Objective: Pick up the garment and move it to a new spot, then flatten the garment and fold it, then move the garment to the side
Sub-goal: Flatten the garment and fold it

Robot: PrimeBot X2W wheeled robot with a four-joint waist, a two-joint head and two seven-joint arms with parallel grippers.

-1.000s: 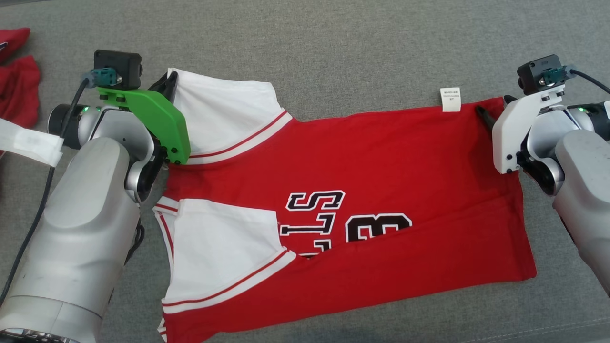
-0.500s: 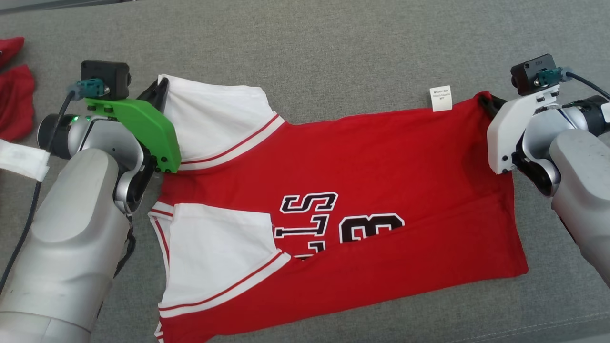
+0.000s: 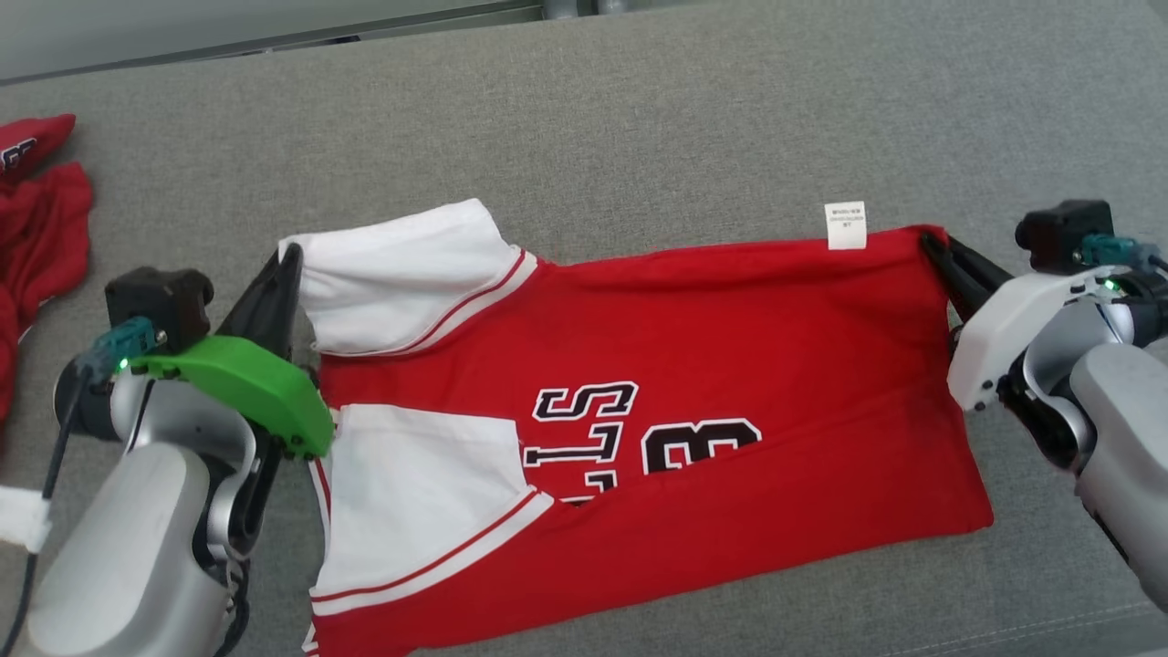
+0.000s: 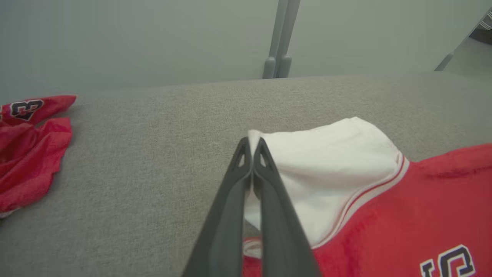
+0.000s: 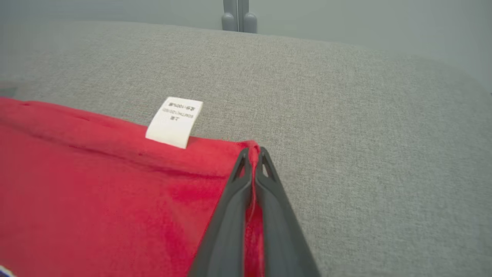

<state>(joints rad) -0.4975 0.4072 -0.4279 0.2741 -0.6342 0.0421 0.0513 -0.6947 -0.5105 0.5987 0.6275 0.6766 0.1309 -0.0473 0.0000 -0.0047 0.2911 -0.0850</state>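
Observation:
The garment is a red jersey with white sleeves and black-and-white lettering, spread across the grey cushion with its sleeves at the left and its hem at the right. My left gripper is shut on the corner of the far white sleeve, and in the left wrist view that gripper pinches the white edge. My right gripper is shut on the far hem corner of the garment; in the right wrist view the red cloth runs between the gripper's fingers. A white care label sticks out just beside it.
Another red garment lies bunched at the cushion's far left edge, also seen as red cloth in the left wrist view. The grey cushion stretches bare beyond the jersey. A grey post stands behind the cushion's far edge.
The right gripper has shut on the hem corner. The head view has tilted, so the scene sits lower. The far sleeve and far edge now look drawn nearer, the sleeve puckered.

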